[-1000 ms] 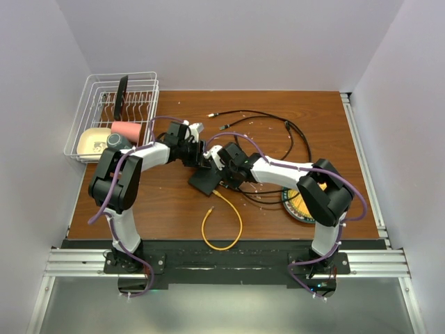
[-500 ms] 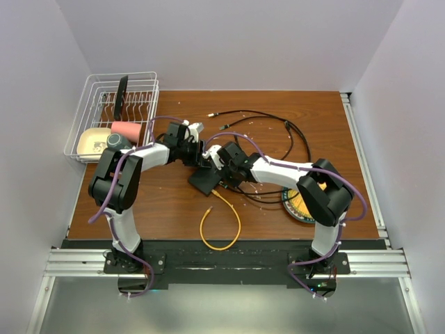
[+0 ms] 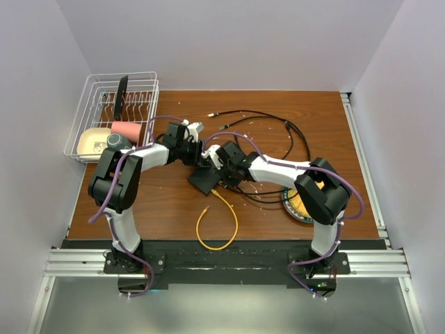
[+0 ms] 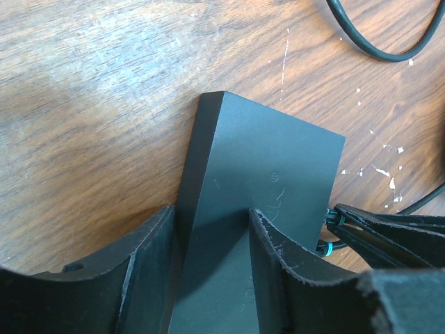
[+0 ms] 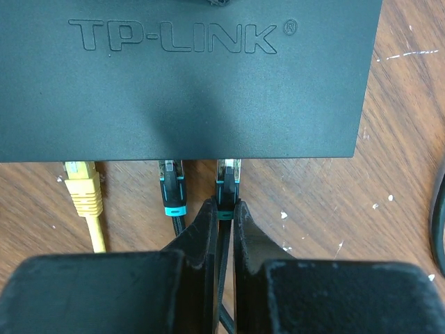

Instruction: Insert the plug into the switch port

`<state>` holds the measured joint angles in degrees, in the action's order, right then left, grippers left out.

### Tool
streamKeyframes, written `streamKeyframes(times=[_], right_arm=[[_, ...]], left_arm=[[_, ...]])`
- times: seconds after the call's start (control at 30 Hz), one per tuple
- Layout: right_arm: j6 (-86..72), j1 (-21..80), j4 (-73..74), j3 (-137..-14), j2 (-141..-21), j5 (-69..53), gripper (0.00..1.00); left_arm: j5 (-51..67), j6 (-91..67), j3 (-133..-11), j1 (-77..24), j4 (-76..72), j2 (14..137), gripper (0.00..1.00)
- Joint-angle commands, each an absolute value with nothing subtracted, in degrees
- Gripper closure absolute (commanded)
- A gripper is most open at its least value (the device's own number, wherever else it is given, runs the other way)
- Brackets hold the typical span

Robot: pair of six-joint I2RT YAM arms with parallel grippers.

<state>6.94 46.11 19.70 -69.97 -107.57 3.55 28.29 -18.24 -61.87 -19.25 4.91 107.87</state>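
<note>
Against the long edge of the switch (image 5: 188,90), which lies near the middle of the table (image 3: 160,202), sits the plug (image 5: 228,177). It is black with a teal band, and its nose is at a socket; how deep it sits cannot be told. The right gripper (image 5: 223,211) pinches it at the band, jaws nearly closed around it. In the same row to one side are a second black plug (image 5: 172,189) and, further along, a yellow plug (image 5: 84,191).

At the switch's far end the left gripper (image 4: 212,217) stands about half open and grips the box: one of its fingers (image 4: 149,264) lies against the side face and the other on the top face.

From the yellow plug a yellow cable (image 3: 217,228) loops toward the near edge. Black cables (image 3: 278,125) sprawl behind the arms. A yellow-and-dark plate (image 3: 297,205) lies near the right arm — partly under it. A wire rack (image 3: 83,104) stands at the far left corner.
</note>
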Motion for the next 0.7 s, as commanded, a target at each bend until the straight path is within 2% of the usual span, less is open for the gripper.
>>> streamKeyframes(times=[0.0,0.67], right_arm=[[5.6,47.5,2.3,-74.9,-107.9,-0.1,1.0],[2.0,46.9,-8.9,-77.3,-107.3,-2.2,1.0]], left_arm=[[40.3,-20.0,-60.0,-22.4,5.2,108.9,0.62],[49.8,-18.6,-60.2,-25.6,10.7,110.3,0.74]])
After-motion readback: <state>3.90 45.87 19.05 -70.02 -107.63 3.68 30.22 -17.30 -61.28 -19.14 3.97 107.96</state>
